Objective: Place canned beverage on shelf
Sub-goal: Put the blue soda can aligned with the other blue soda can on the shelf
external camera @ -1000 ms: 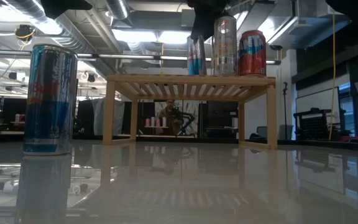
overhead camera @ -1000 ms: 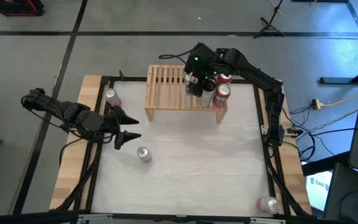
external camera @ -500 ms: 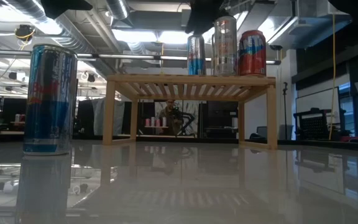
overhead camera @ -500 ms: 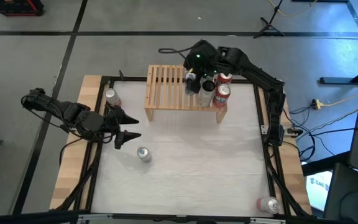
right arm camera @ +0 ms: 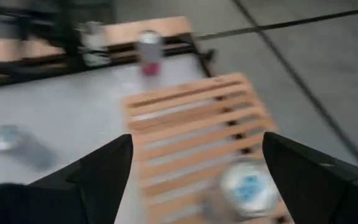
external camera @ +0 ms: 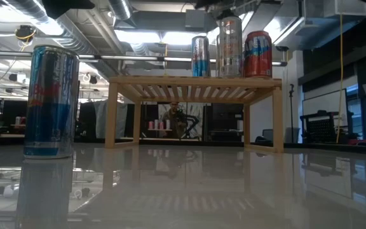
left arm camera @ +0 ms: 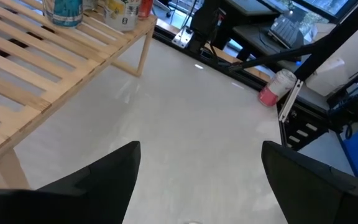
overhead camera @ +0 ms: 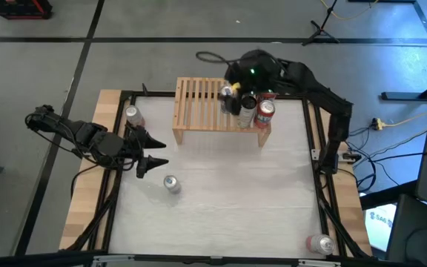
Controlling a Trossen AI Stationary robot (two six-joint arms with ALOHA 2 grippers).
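The shelf (overhead camera: pixel 213 105), a low light-wood slatted rack, stands at the table's far side, and several cans stand upright on its right part, among them a slim blue one (external camera: pixel 200 56), a tall silver one (external camera: pixel 229 46) and a red one (external camera: pixel 258 54). My right gripper (right arm camera: pixel 197 180) hovers open above the shelf, just over the blue can (right arm camera: pixel 247 186), touching nothing. In the high view the right arm (overhead camera: pixel 254 73) covers only part of it. My left gripper (overhead camera: pixel 150 153) waits open near the table's left edge.
Another blue can (overhead camera: pixel 171 183) stands on the table in front of my left gripper. A red-and-silver can (overhead camera: pixel 133 115) stands at the far left beside the shelf. One more can (overhead camera: pixel 319 242) stands at the near right corner. The white table top between them is bare.
My right gripper has risen off the slim blue can and drawn back toward the table's far right, tipping nearer to level. The can stays upright on the shelf beside the silver and red cans.
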